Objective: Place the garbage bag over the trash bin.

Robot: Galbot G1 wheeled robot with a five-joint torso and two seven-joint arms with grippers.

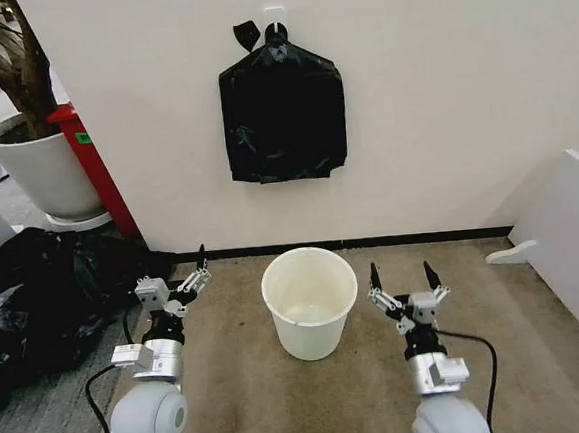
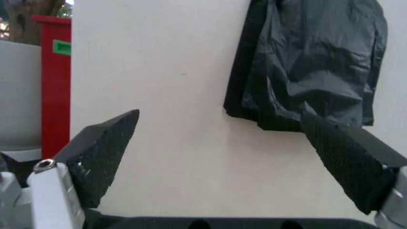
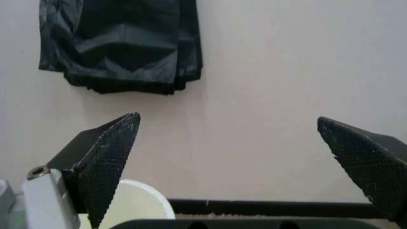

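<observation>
Head view shows the trash bin (image 1: pixel 310 302) on the floor between the left pincer (image 1: pixel 196 271) and right pincer (image 1: pixel 404 278), both wide open and empty; the garbage bag (image 1: pixel 284 120) hangs on the wall above.

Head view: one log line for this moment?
bag: hanging on wall hook | bin: floor, empty | left gripper: open, left of bin | right gripper: open, right of bin

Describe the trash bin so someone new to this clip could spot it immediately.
Look at the brown carpet at the foot of the white wall. The trash bin stands there between the left gripper and right gripper, below the black bundle hanging on the wall. It is a small, round, cream-white open bucket, unlike the bigger white plant pot holding a tree.
</observation>
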